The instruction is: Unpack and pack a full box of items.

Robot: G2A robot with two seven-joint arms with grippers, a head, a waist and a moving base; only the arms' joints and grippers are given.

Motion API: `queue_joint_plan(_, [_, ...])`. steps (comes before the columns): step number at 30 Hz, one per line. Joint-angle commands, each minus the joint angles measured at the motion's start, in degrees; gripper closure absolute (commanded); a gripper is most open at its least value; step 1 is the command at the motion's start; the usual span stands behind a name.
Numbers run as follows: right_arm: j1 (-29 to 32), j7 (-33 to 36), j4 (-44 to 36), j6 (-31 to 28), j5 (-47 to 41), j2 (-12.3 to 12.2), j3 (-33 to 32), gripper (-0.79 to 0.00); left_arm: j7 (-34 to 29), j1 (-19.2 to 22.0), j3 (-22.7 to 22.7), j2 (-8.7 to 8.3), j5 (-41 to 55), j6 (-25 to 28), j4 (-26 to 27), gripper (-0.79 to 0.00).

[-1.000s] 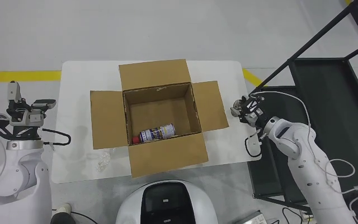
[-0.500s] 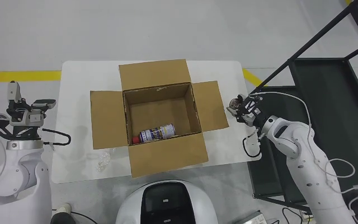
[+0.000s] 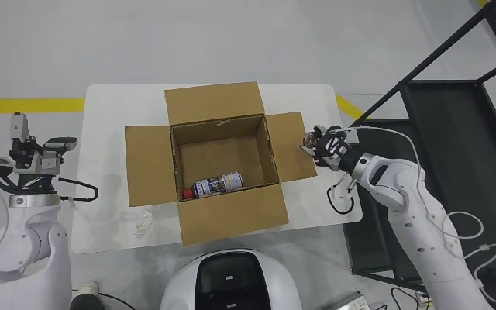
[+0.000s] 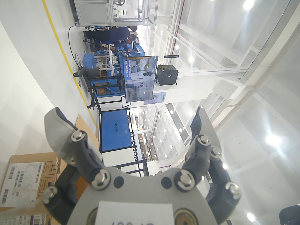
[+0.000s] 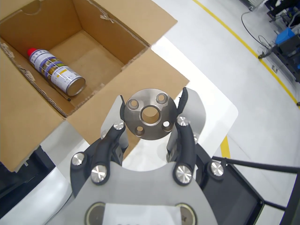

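Industrial hall, robotics test floor. Pale grey sealed floor [image 3: 232, 39] with yellow floor line [image 3: 43, 105]. High white ceiling, rows of round ceiling lights [image 4: 248, 3]. Aluminium-framed enclosure [image 4: 110, 1], blue workstations [image 4: 104, 91], large display screen [image 4: 140, 78] in background. Black metal rack [image 3: 453, 116] at 3 o'clock of white surface [image 3: 116, 108].

A white counter [image 3: 108, 124] with rounded corners carries an open cardboard box [image 3: 213, 101] at its middle, all four flaps spread flat, and a crumpled bit of clear plastic [image 3: 142, 223] near the box's left flap.
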State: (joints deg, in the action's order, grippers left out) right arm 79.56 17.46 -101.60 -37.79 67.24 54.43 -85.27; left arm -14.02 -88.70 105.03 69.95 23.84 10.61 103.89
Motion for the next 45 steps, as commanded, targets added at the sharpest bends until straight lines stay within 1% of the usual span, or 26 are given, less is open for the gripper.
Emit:
queue_joint_plan(1, [-3.09, 0.72, 0.83, -0.02, -0.36, 0.29, 2.45, 0.000, 0.00, 0.00, 0.00, 0.00, 0.00, 0.00, 0.00, -0.785])
queue_joint_plan(5, [-7.86, 0.89, 3.38, 0.36, -0.54, 1.01, 7.03, 0.000, 0.00, 0.00, 0.00, 0.00, 0.00, 0.00, 0.00, -0.785])
queue_joint_plan(8, [-9.57, -0.13, 5.10, 0.57, -1.46, 1.38, 8.67, 0.000, 0.00, 0.00, 0.00, 0.00, 0.00, 0.00, 0.00, -0.785])
queue_joint_plan(24, [-9.65, -0.49, 5.45, 0.61, -1.68, 1.42, 8.74, 0.000, 0.00, 0.00, 0.00, 0.00, 0.00, 0.00, 0.00, -0.785])
queue_joint_plan(27, [-10.18, -0.81, 4.87, 0.75, -1.50, 1.62, 9.86, 0.000, 0.00, 0.00, 0.00, 0.00, 0.00, 0.00, 0.00, -0.785])
queue_joint_plan(31, [-15.01, 0.04, 5.80, -1.84, -1.13, 2.35, 14.26, 0.000, 0.00, 0.00, 0.00, 0.00, 0.00, 0.00, 0.00, -0.785])
queue_joint_plan(35, [-21.29, 0.27, 8.93, -4.23, -1.52, 3.55, 19.73, 0.000, 0.00, 0.00, 0.00, 0.00, 0.00, 0.00, 0.00, -0.785])
queue_joint_plan(39, [-26.28, 0.08, 12.69, -5.19, -2.01, 4.79, 24.12, 0.000, 0.00, 0.00, 0.00, 0.00, 0.00, 0.00, 0.00, -0.785])
queue_joint_plan(42, [-28.36, -0.42, 14.84, -5.29, -2.21, 5.48, 26.23, 0.000, 0.00, 0.00, 0.00, 0.00, 0.00, 0.00, 0.00, -0.785])
queue_joint_plan(45, [-28.72, -0.77, 15.38, -5.26, -2.13, 5.60, 26.51, 0.000, 0.00, 0.00, 0.00, 0.00, 0.00, 0.00, 0.00, -0.785])
